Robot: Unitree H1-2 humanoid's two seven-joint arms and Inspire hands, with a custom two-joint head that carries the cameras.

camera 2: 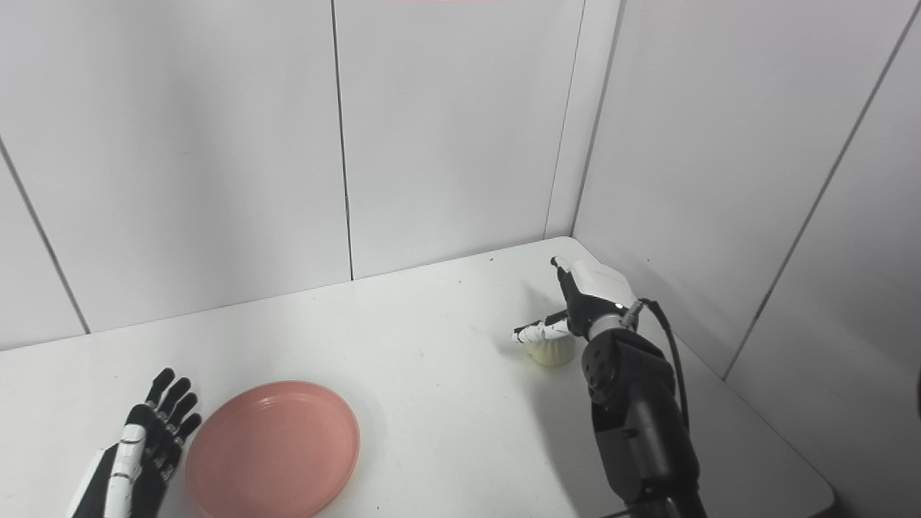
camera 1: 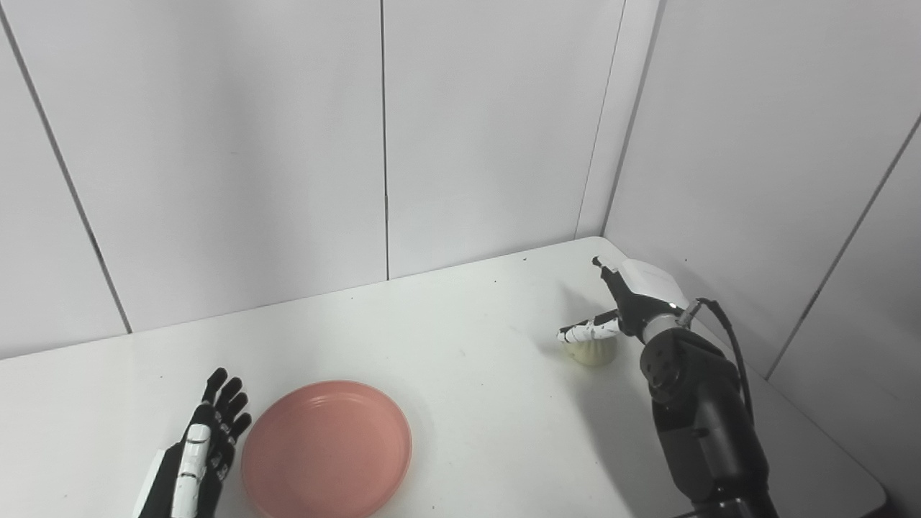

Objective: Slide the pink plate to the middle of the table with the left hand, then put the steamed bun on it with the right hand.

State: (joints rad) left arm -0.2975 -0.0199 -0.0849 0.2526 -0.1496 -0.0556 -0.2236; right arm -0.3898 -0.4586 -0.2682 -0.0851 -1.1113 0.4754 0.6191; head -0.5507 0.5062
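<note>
White table [camera 1: 475,345] before grey wall panels: we see our left hand [camera 1: 205,439] spread beside the pink plate [camera 1: 327,450], right hand [camera 1: 619,309] over the steamed bun [camera 1: 591,351], grasp indiscernible

My left hand [camera 1: 205,439]: black fingers, white segmented strip along one, white panel at wrist edge. My right hand [camera 1: 629,306]: glossy white shell on back, black frame beneath, one finger black-and-white banded. Silver collar at right wrist. Right forearm: matte black, bulky, round joint cap with small screw holes. Black cable loops from wrist down along forearm's outer side.
</note>
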